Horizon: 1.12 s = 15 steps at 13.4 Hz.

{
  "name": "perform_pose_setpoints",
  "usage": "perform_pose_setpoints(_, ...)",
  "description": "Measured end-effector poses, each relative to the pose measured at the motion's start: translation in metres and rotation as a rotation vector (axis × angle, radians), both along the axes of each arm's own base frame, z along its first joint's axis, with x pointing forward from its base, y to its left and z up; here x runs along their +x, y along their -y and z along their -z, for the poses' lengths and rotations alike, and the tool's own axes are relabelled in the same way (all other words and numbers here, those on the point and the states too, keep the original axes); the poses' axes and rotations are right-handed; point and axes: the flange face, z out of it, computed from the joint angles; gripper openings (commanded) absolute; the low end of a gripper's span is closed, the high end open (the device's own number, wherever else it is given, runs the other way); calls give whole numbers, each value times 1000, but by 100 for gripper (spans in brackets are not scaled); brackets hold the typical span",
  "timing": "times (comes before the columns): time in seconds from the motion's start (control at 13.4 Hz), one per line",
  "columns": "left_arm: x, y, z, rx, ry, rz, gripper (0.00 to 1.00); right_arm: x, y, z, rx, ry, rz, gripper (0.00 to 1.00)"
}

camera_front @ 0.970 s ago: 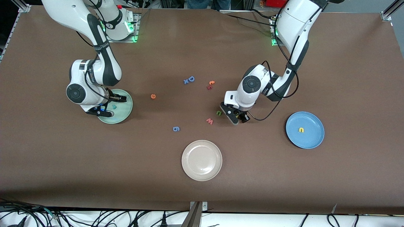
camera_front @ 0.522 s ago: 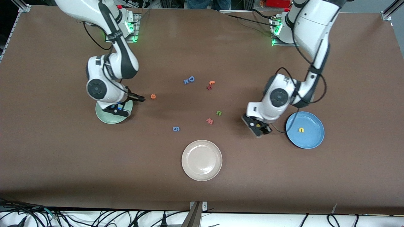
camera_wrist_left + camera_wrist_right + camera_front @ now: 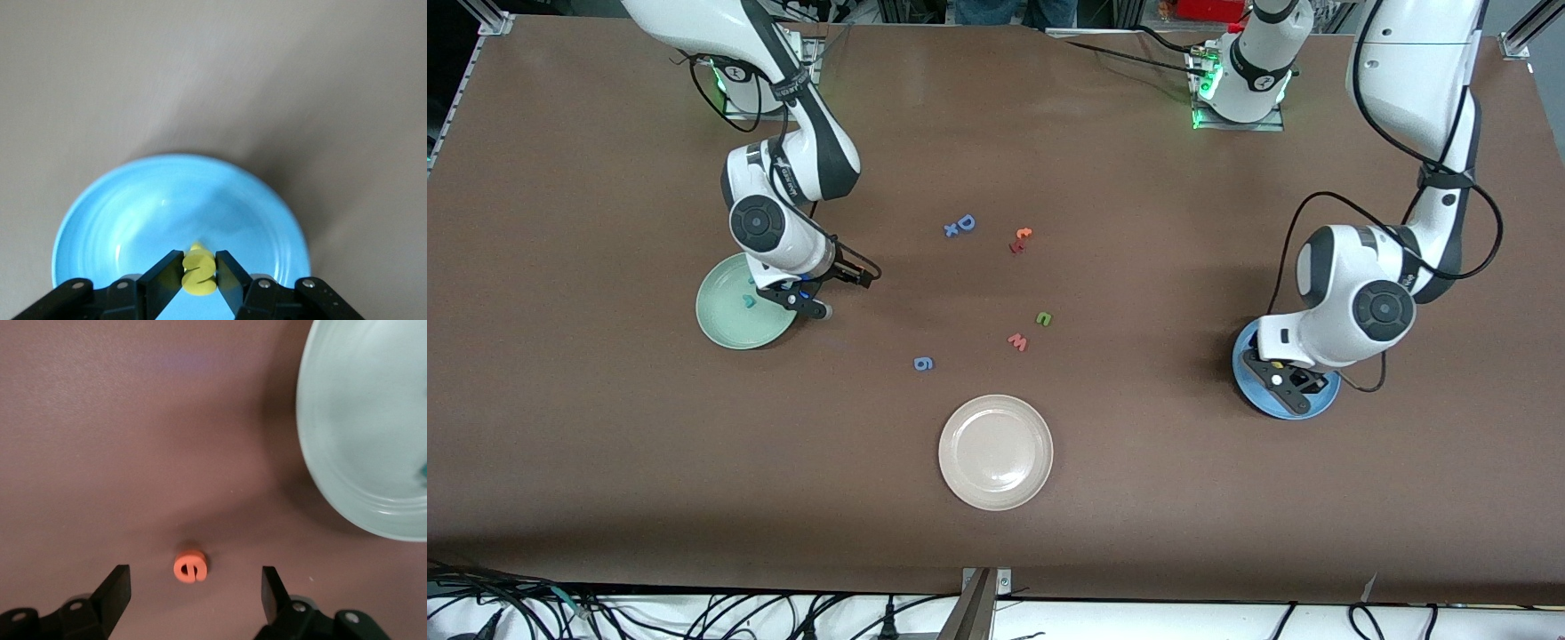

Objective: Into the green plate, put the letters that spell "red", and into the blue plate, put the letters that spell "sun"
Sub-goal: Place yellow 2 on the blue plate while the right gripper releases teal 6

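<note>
Left pincer (image 3: 199, 275), clenched on the yellow "s" (image 3: 198, 272), hangs over the blue plate (image 3: 120, 220), while the right pincer (image 3: 193, 587), spread wide, hovers over the orange "e" (image 3: 191, 566) on the table (image 3: 133, 420) beside the green plate (image 3: 360, 440).

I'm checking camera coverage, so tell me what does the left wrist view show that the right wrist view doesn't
Only the left wrist view shows the blue plate and the left gripper over it, shut on the yellow s. Only the right wrist view shows the green plate, the orange e lying on the table beside that plate, and the open right gripper over the e. Both show the brown table and one plate each.
</note>
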Motion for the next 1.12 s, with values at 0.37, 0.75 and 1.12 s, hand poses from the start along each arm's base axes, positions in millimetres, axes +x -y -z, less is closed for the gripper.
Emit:
perform_pose_setpoints(0.37, -16, -23, 43, -25, -75, -78, 100, -17, -7, 14, 4, 28, 19, 76)
perform_pose_setpoints(0.75, -5, -9, 19, -39, -50, -60, 100, -20, -6, 17, 10, 56, 27, 71)
perform_pose_setpoints(1.12, -13, 89, -33, -89, -61, -217, 100, -28, -5, 24, 9, 63, 37, 66)
